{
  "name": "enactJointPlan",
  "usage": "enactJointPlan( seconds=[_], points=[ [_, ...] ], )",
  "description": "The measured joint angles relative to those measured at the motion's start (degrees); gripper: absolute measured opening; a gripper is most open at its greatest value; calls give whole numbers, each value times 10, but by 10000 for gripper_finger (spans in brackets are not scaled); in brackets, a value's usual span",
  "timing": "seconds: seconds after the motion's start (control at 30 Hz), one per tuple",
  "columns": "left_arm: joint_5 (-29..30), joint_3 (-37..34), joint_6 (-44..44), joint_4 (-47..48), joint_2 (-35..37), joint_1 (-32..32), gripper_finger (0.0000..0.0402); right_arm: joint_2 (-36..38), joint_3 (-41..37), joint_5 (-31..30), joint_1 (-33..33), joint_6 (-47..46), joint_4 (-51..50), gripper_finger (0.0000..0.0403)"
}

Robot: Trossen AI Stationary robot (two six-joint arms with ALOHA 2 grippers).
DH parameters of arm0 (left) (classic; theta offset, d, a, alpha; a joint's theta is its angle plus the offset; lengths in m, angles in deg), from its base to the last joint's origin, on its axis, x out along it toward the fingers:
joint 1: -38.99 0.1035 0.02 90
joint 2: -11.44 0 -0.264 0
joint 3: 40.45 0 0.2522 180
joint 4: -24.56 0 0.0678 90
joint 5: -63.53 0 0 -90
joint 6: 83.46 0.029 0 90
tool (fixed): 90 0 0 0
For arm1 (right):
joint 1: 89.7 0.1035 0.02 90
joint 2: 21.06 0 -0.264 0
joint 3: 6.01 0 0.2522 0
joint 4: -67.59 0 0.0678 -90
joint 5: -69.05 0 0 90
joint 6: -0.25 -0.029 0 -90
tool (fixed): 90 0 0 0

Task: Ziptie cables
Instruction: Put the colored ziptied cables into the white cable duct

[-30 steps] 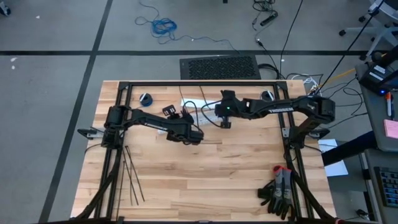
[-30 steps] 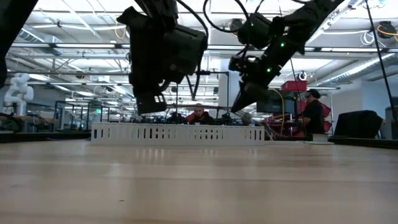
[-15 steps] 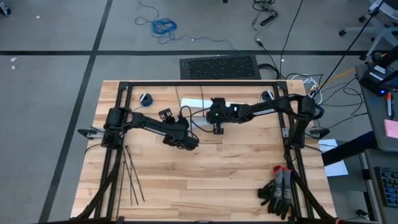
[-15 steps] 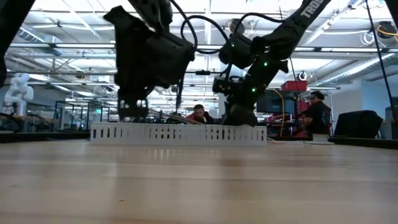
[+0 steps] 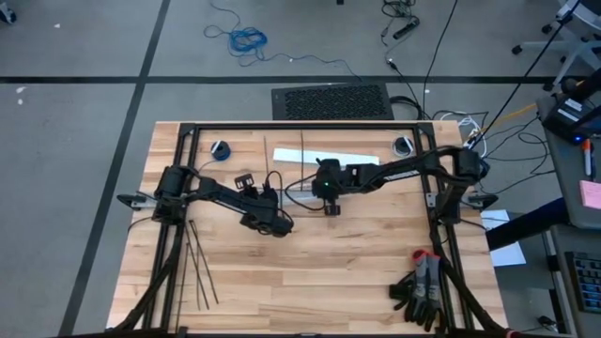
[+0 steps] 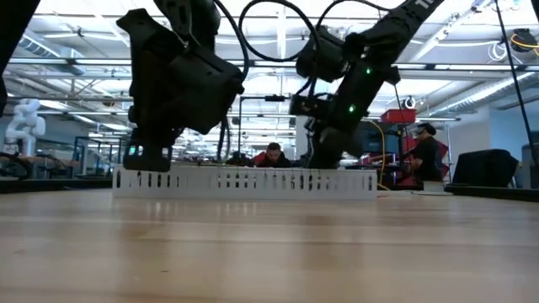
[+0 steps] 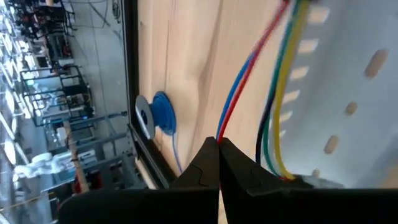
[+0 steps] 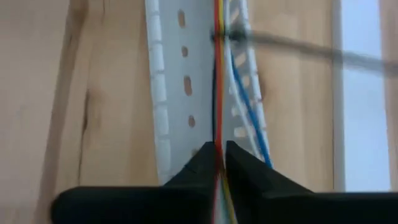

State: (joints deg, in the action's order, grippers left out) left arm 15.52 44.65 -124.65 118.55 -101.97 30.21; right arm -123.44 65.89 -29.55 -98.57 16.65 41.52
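While both arms reach inward, left fingers and right fingers pinch the cables.

Left arm reaches from left table edge toward table middle, elbow bent, wrist angled down; left gripper low over table, fingers pressed flat together, tips meeting at narrow point. Right arm stretches across from right side, forearm near level, wrist tipped down; right gripper near table centre, just beyond left one, fingers close together with thin slit between tips
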Motion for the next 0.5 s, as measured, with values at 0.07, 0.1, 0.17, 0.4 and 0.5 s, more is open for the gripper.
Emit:
enactJointPlan(
  seconds=[0.07,0.1,0.17,0.4,0.5],
  points=[
    [1,2,0,-8,0,-4,0,16,15,0,3,-10,-27,70],
    [0,2,0,-8,0,-6,0,27,23,0,4,-14,-43,86],
    [0,2,-1,-11,0,-9,0,49,34,-9,7,-22,-74,118],
    [2,11,10,-14,0,-26,0,150,43,-62,11,-83,-141,187],
    [1,20,42,-16,0,-34,11,174,42,-54,20,-120,-158,188]
  ],
)
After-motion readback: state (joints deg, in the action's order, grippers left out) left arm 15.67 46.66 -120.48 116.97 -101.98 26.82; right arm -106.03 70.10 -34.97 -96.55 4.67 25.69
